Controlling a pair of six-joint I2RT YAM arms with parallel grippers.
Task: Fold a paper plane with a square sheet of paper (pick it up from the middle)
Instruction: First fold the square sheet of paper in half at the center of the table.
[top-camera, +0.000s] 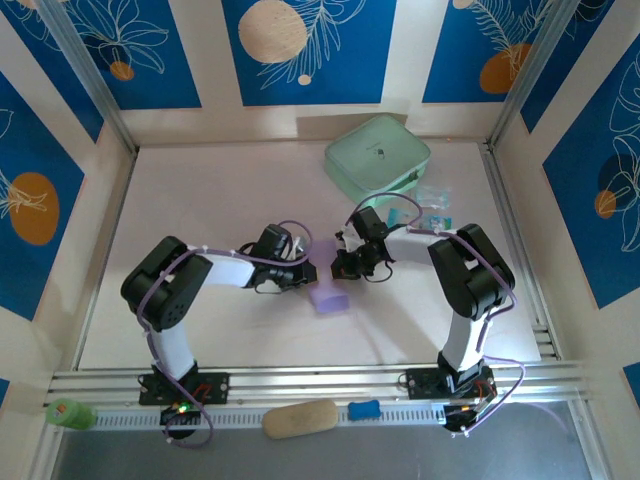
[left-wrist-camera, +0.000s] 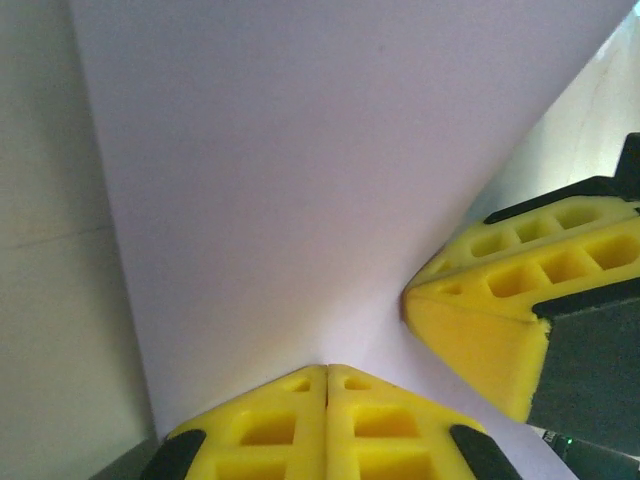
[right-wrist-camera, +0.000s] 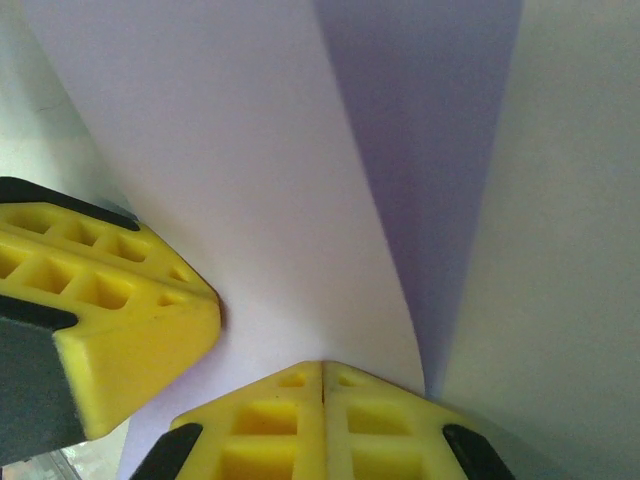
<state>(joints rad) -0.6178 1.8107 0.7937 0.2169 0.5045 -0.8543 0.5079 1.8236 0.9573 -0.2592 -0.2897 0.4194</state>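
Near the middle of the worktop (top-camera: 200, 190), the left end effector (left-wrist-camera: 327, 372) and the right end effector (right-wrist-camera: 322, 368) are each clamped on the curled lavender square sheet of paper (top-camera: 328, 298).

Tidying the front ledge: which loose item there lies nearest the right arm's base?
The small blue piece; the tan oval pad and green cylinder sit farther left.

no legible text or numbers, tiny mark (top-camera: 381, 150) on mint-green case (top-camera: 358, 168) — unreadable
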